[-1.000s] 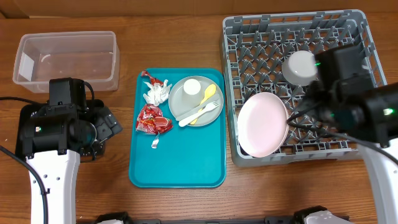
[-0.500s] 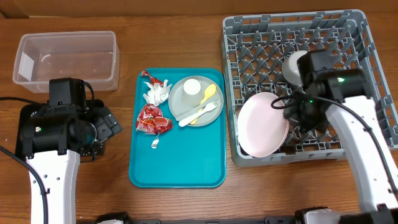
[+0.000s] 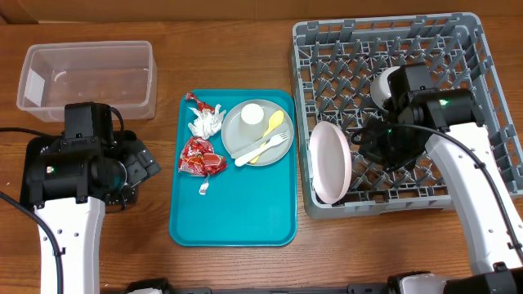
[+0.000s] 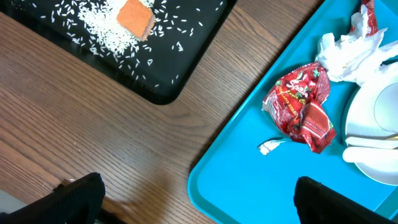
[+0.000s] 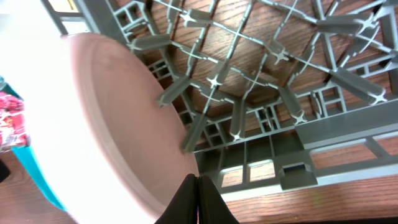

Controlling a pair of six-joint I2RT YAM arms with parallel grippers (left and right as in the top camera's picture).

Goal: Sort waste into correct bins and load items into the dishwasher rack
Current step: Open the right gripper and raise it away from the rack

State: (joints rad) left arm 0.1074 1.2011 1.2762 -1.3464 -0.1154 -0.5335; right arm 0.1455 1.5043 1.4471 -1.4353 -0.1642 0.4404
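right claw (image 5: 198, 188): closed, fingertips pressed together with nothing between them, right at the lower rim of the white plate; contact with the rim cannot be told
white plate (image 3: 330, 162): in the rack, front left corner, standing nearly on edge among the pegs, its face turned toward the teal tray
rack (image 3: 327, 37): on the right of the table, beside the teal tray
bowl (image 3: 382, 86): in the rack, behind the white plate, partly hidden by the right arm
left claw (image 4: 211, 199): wide open, holding nothing, hanging over bare wood and the teal tray's near left corner
teal tray (image 3: 233, 212): mid table, between the left arm and the rack
grey plate (image 3: 235, 135): on the teal tray, rear right part
cup (image 3: 252, 113): upright on the grey plate, toward its back
spoon (image 3: 275, 122): lying on the grey plate, right of the cup
fork (image 3: 265, 149): on the grey plate, just in front of the spoon, handle past the plate's front left edge
wrapper (image 3: 200, 158): on the teal tray, left of the grey plate
napkin (image 3: 206, 121): on the teal tray, just behind the wrapper, touching the grey plate's left edge
scrap (image 3: 203, 188): small white bit on the teal tray, in front of the wrapper
black tray (image 4: 168, 68): on the table, left of the teal tray, mostly under the left arm in the overhead view
rice (image 4: 106, 31): scattered in the black tray
cube (image 4: 137, 15): in the black tray, on the rice
tub (image 3: 88, 46): rear left of the table (image 3: 245, 41), behind the left arm
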